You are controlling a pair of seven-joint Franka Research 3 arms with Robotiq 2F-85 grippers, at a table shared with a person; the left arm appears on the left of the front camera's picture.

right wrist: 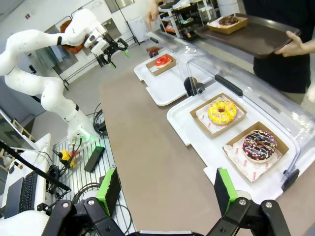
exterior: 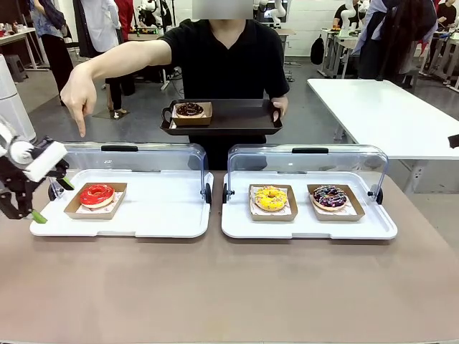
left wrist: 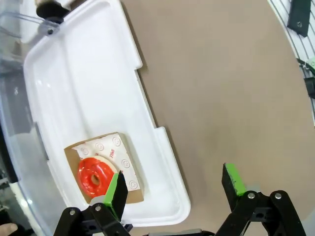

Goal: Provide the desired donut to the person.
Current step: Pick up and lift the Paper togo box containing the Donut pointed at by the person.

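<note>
Two open, empty: left gripper (exterior: pixel 51 201), right gripper (right wrist: pixel 167 189) | person's hand (exterior: pixel 77 97) points at red donut (exterior: pixel 97 194) | I may squash icing pinching off-centre.

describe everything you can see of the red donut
The red donut is a ring with glossy red icing and an open hole, lying flat on printed white paper in a shallow brown cardboard tray. That sits at the left end of the left white display tray, its clear lid raised. The person's hand points down at it; the open left gripper is beside it, apart.
</note>
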